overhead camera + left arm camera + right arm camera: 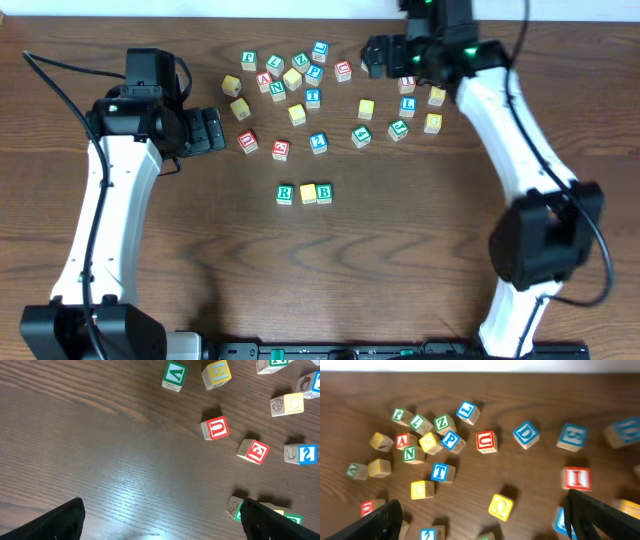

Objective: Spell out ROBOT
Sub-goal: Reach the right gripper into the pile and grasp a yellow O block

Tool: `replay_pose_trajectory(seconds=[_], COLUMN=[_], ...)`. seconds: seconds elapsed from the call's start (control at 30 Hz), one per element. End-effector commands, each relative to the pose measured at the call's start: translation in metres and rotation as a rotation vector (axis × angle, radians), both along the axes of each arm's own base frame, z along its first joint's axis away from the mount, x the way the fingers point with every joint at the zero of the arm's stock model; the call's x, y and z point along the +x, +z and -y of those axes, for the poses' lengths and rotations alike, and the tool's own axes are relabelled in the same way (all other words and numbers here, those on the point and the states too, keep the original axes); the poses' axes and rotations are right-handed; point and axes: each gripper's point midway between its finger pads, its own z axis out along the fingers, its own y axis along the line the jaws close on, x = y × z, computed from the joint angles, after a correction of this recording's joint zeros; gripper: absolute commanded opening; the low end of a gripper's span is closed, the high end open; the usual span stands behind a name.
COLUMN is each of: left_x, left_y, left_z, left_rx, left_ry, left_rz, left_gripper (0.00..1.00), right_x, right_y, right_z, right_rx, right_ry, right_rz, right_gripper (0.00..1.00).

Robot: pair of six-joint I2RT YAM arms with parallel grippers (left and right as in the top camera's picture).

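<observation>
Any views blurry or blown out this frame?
Right wrist: blurred, worst at the right edge, though the red I block is readable. Left wrist: sharp, soft glare on the table near bottom centre. Overhead: crisp except for the blurred right arm, evenly lit.

A yellow block (308, 193) and a green B block (324, 193) sit in a row just beside the green R block (286, 194).

a dark brown wooden table (410, 270). near its middle three blocks sit side by side in a short row: a green r block (286, 194), a yellow block (308, 193), a green b block (323, 193). toward the far edge many loose letter blocks (313, 98) lie scattered.
</observation>
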Motion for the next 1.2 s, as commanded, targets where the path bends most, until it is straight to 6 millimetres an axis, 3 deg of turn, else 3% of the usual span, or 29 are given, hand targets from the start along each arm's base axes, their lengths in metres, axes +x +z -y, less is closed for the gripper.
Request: replay_pose_trajectory(seconds=[0.0, 0.1, 0.17, 0.37, 0.47, 0.73, 0.97, 1.17], left_x=[0.003, 0.003, 0.003, 0.003, 0.003, 0.003, 0.003, 0.003], left_y=[0.008, 0.008, 0.008, 0.008, 0.008, 0.008, 0.008, 0.008], left_z=[-0.002, -0.002, -0.002, -0.002, -0.002, -0.002, -0.002, -0.002], left_rx=[0.014, 0.014, 0.014, 0.014, 0.014, 0.014, 0.014, 0.014], left_ry=[-0.007, -0.008, -0.007, -0.007, -0.008, -0.007, -0.007, -0.007], left_rz=[0.021, 0.021, 0.021, 0.021, 0.021, 0.021, 0.021, 0.021], left_gripper=[0.98, 0.97, 0.98, 0.98, 0.98, 0.98, 0.98, 0.98], right_x=[0.01, 0.014, 0.01, 0.003, 0.002, 0.001, -0.003, -0.003], right_y=[-0.01, -0.053, -0.067, -0.081, -0.101, -0.139, -0.16, -0.166], right_z=[-0.016, -0.004, -0.007, -0.017, -0.017, -0.015, -0.017, -0.017], right_rx=[0.072, -0.002, -0.055, -0.23, -0.321, -0.329, -0.336, -0.342], right_ry=[0.049, -0.123, -0.151, -0.193, -0.267, -0.334, -0.316, -0.299], right_rz=[-0.004, -0.105, -0.131, -0.214, -0.28, -0.345, -0.386, -0.393], right_gripper=[0.94, 0.88, 0.86, 0.76, 0.7, 0.6, 0.5, 0.4])
